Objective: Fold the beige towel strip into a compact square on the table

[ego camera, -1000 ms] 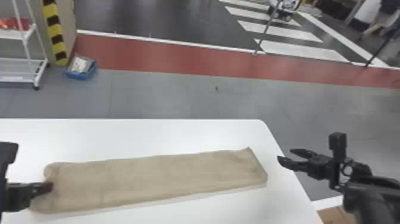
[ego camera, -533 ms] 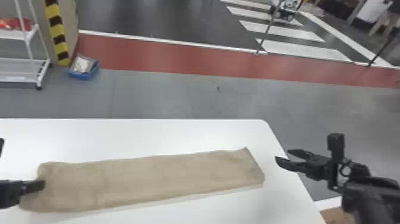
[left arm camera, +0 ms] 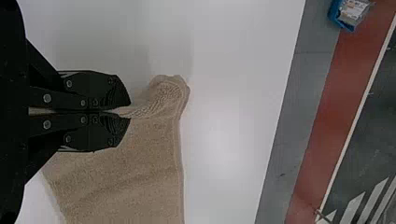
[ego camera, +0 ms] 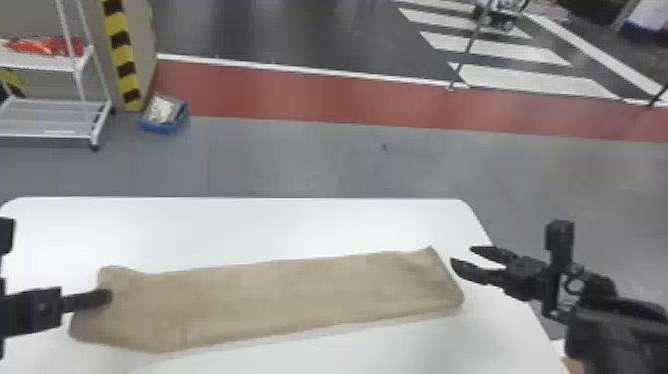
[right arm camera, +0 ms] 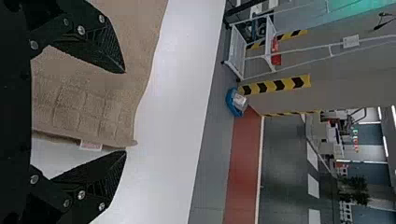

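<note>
In the head view, the long beige fabric towel strip lies left-to-right on the white desk, left jaws clamped on its left end, right jaws spread just beside its right end.

head camera looks forward and down, both wrist cameras closer, sharing the table.

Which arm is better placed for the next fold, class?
Left, probably: the left gripper pinches the beige towel strip at its left end, while the right gripper stands open by the other end, holding nothing.
</note>
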Robot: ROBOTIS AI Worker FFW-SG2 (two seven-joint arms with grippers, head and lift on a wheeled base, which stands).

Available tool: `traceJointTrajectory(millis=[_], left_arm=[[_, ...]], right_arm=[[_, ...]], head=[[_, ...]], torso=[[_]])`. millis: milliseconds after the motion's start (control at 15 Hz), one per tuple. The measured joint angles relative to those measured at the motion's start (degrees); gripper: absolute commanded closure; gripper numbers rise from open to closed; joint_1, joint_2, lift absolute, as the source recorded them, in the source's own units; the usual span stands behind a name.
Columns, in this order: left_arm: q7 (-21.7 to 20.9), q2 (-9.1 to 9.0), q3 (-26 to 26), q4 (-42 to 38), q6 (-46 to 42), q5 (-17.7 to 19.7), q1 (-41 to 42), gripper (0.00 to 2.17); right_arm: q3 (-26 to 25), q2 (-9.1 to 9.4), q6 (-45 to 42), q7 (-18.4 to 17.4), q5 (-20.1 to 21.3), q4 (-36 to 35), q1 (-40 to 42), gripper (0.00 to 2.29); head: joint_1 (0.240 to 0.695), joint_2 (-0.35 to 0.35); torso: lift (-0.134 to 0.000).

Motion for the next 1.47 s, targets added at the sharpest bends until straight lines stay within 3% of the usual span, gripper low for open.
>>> traceJointTrajectory(millis=[200,333,467,667,933,1467], left_arm=[[0.0,-0.27,1.8,0.0,0.7,5.7,-0.8,1.26],[0.6,-1.13,2.5,0.1,0.7,10.2,-1.8,1.26],[1.7,-2.49,2.0,0.1,0.8,14.4,-2.6,1.26],[4.2,-4.10,-0.7,-0.3,0.8,17.9,-3.5,1.27],[6.7,-6.64,-4.2,-0.4,0.8,19.4,-4.6,1.27],[13.8,-9.94,-11.3,-0.9,0.3,21.3,-6.6,1.27]], right_arm=[[1.0,2.53,-3.6,0.0,-0.1,-0.3,0.5,0.84],[1.6,4.62,-7.3,-0.3,-0.5,0.0,1.1,1.40],[3.0,6.31,-11.8,-1.4,-0.7,1.5,1.7,1.65],[6.1,7.47,-16.7,-2.6,-1.1,5.1,2.0,1.65],[10.5,8.55,-20.9,-4.7,-2.1,8.6,2.4,1.65],[12.5,8.59,-25.5,-6.0,-3.4,12.8,2.4,1.65]], head=[[0.695,-0.223],[0.695,-0.211],[0.695,-0.209],[0.695,-0.213],[0.695,-0.219],[0.695,-0.275]], torso=[[0.000],[0.000],[0.000],[0.000],[0.000],[0.000]])
